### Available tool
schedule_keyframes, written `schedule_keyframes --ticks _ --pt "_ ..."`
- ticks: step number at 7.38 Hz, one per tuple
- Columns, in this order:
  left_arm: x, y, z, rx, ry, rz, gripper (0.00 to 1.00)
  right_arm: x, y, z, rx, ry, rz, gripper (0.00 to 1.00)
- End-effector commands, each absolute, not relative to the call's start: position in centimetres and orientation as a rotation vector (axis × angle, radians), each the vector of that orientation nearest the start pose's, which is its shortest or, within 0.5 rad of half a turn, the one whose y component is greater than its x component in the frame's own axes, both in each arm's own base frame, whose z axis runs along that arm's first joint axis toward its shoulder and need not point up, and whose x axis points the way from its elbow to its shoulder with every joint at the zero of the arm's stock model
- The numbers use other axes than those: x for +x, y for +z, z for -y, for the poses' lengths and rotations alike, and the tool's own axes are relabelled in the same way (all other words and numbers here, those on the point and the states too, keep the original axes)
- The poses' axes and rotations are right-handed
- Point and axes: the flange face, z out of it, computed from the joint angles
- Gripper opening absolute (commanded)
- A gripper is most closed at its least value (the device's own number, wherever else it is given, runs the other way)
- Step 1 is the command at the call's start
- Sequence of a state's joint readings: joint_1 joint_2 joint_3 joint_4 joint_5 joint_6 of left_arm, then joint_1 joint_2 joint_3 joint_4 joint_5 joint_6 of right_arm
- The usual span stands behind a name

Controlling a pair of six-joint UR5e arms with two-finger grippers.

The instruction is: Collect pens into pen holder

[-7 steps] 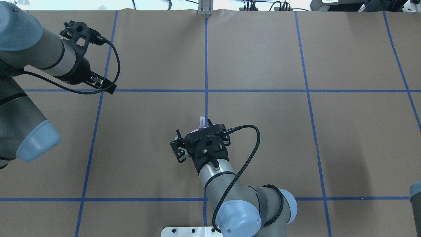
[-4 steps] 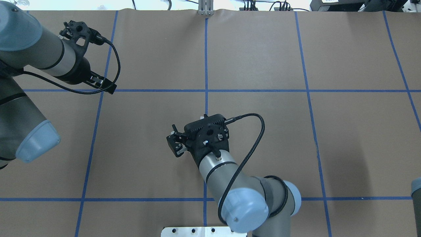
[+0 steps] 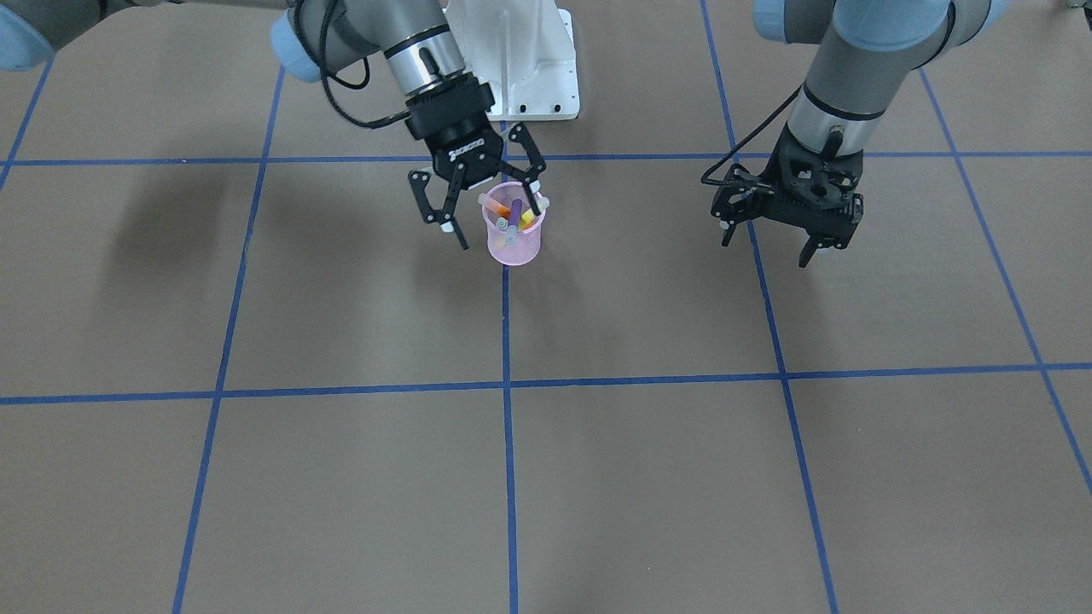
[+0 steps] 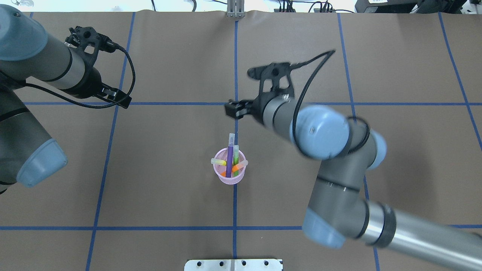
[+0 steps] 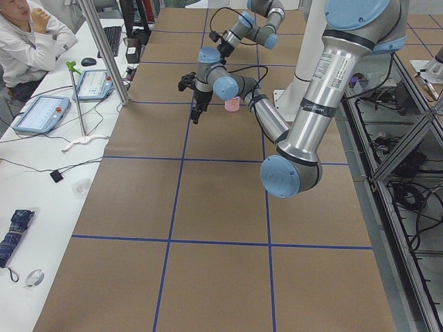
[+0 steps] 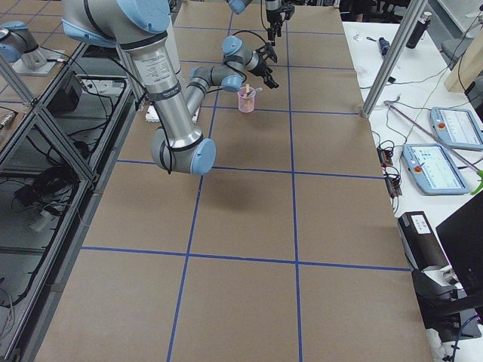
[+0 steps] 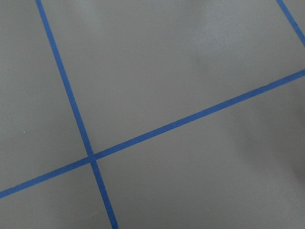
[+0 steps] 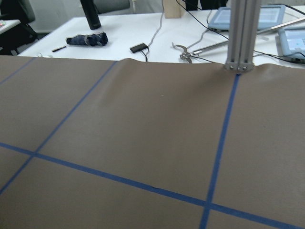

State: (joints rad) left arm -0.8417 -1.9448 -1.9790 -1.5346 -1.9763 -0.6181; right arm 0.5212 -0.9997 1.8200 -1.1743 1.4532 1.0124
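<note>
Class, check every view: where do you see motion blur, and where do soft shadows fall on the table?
Overhead view: the right gripper and its cable are smeared by motion; the pen holder and pens are sharp. Front-facing view: the right gripper slightly blurred, with soft-edged shadows on the table.

Right grey arm with pale-blue joint caps (image 4: 340, 188) stretches toward centre, folded at elbow, forearm blurred from above. Right black two-finger gripper (image 3: 495, 217) aims down, jaws splayed wide, gripping nothing. Left grey arm (image 3: 840, 77) drops steeply on its own side, well apart from other. Left black gripper (image 3: 765, 250) points down, wrist near vertical, jaws apart, empty.
</note>
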Motion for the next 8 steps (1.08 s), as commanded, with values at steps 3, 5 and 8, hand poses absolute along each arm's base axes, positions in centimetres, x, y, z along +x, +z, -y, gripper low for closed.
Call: schedule_keyframes --ticks 3,5,8 --pt "29.4 32.9 47.9 0.261 0.237 -0.722 1.0 -26.1 28.3 57.4 0.255 -0.031 0.801 1.0" --pt "22.9 37.2 48.7 0.237 0.272 -0.7 1.0 -17.4 36.7 59.6 0.22 -0.203 0.67 1.0" --pt "10.6 46.7 47.7 0.134 0.211 -0.709 1.0 -4.7 49.8 57.1 0.155 -0.302 0.657 1.0"
